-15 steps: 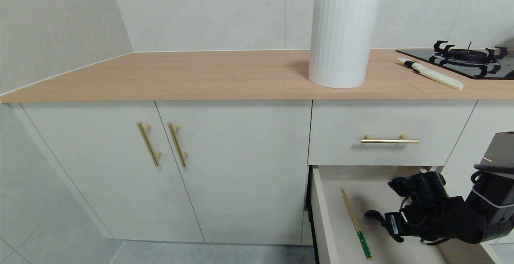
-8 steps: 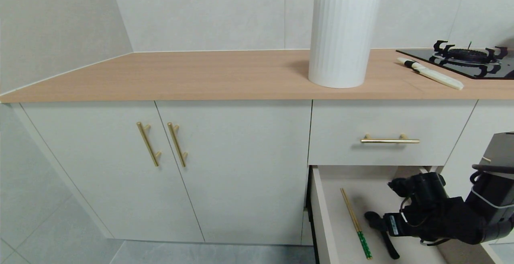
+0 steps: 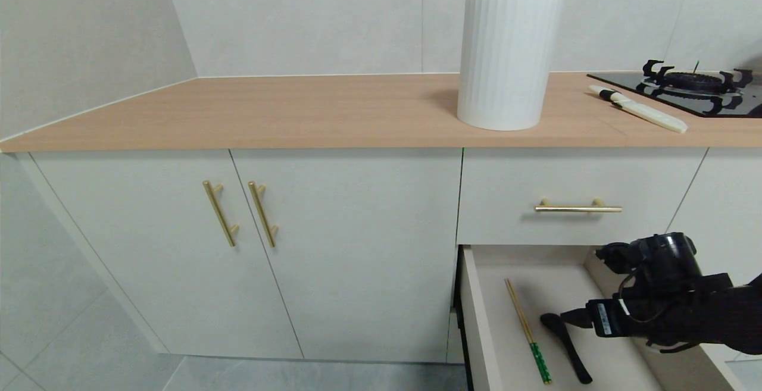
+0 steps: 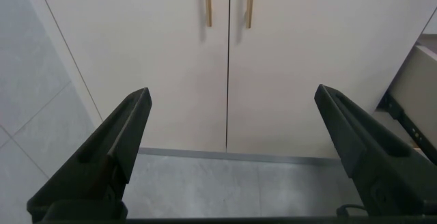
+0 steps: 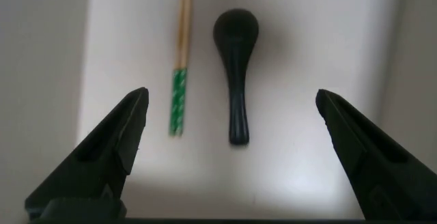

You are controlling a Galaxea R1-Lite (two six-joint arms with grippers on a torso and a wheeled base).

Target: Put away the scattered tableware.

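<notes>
A black spoon (image 3: 565, 346) lies in the open drawer (image 3: 474, 313), just beside the chopsticks (image 3: 527, 331). The right end effector (image 3: 576, 318) hangs above the drawer, spread and empty. The left end effector (image 4: 232, 100) is spread too.

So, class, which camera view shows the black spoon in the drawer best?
The right wrist view: it looks straight down on the whole black spoon, beside the chopsticks. The head view shows it farther off, slanted. The left wrist view faces the cabinet doors.

A home kitchen: tiled wall (image 3: 309, 16), wood surface (image 3: 286, 111) over pale cabinets (image 3: 345, 248) (brass handles (image 3: 221, 213)), gas hob (image 3: 693, 84) at two o'clock, chopsticks (image 3: 527, 331) in an open drawer (image 3: 476, 313).
</notes>
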